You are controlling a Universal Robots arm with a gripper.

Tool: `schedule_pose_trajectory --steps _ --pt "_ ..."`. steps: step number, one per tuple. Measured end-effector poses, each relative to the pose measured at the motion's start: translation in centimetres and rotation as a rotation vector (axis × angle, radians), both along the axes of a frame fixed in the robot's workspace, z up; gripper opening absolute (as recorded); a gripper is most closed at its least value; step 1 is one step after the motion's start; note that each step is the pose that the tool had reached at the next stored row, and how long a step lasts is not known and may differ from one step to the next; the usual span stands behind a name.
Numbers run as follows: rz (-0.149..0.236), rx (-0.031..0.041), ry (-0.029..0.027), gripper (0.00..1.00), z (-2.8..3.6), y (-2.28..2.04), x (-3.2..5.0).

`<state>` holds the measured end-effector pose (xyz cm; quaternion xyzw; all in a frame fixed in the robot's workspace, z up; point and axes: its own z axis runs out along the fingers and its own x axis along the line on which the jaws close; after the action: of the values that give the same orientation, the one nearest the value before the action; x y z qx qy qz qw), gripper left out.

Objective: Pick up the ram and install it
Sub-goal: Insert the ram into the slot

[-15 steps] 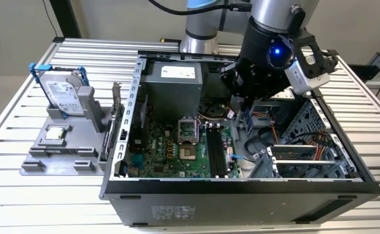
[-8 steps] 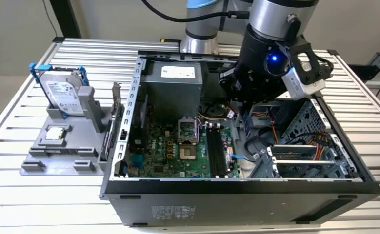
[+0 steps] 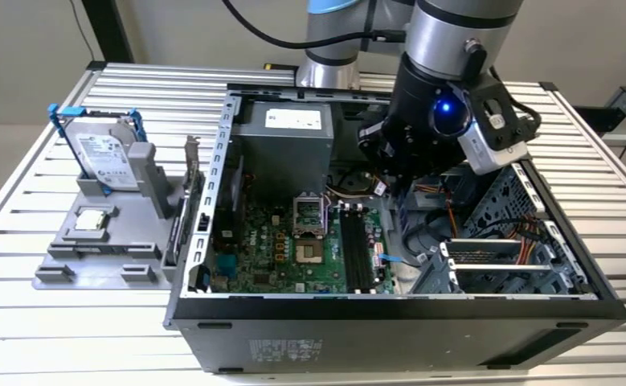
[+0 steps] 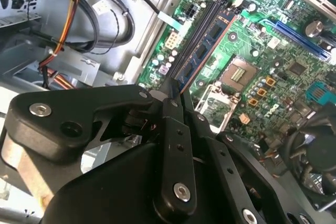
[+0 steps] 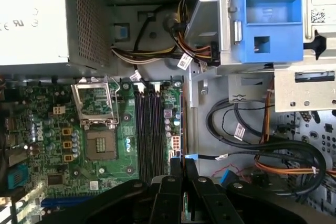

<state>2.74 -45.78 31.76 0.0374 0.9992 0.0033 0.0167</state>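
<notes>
Gripper [image 4: 176, 90] grips the ram [image 4: 202, 51] (lengthwise along the slots [image 5: 149, 129]).

I see a ribbed, silver-grey slatted tabletop [image 3: 66, 338] spreading out well below the claw in the exterior view. A plain beige wall [image 3: 23, 32] stands behind it. A dark upright post [image 3: 112, 28] rises at the tabletop's far edge. Even, soft light falls across everything, with no strong shadows.

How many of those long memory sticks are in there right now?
1. The ram is clamped in the gripper, over the black motherboard slots inside the computer case. Others could be hidden from view.
</notes>
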Motion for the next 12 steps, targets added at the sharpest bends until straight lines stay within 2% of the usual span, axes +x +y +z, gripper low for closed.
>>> schedule_pose_trajectory --steps 6,12 --pt "0.001 -0.0113 0.0001 0.00 -0.76 0.00 -0.21" --pt "0.001 -0.0129 0.0000 0.00 -1.79 0.00 -0.54"
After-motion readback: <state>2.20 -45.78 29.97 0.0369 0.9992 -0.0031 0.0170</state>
